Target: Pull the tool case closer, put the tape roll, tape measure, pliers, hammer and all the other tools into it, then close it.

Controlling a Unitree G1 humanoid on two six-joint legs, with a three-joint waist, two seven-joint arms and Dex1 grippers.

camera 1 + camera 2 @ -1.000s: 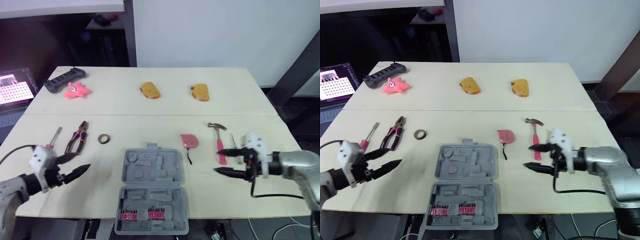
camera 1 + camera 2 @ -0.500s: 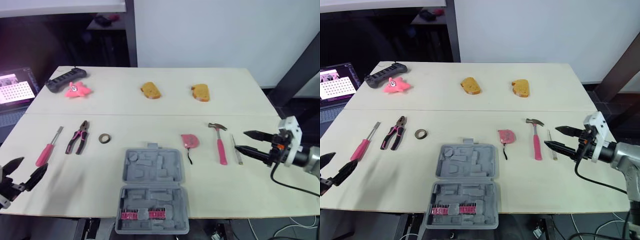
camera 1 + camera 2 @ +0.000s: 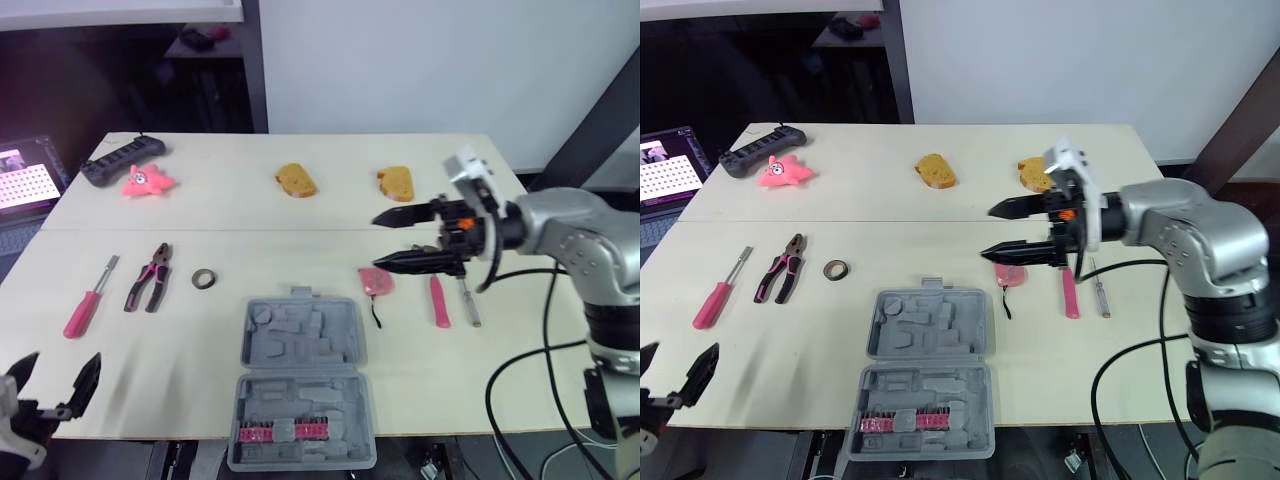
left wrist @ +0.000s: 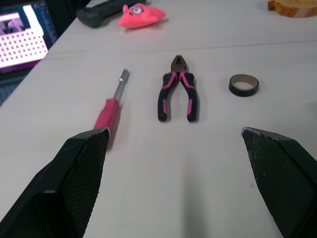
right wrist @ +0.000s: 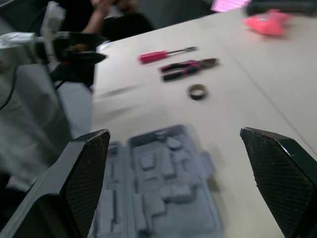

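Hammer (image 3: 440, 300) head hidden behind right claw (image 3: 380, 241), spread wide; left claw (image 3: 66, 358) spread too.

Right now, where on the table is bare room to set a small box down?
Bare: front left, between the case and the left pincer, short of the pliers; front right, beside the case, short of the hammer; the strip between tape roll and tape measure. Crowded: around the hammer, under the right pincer.
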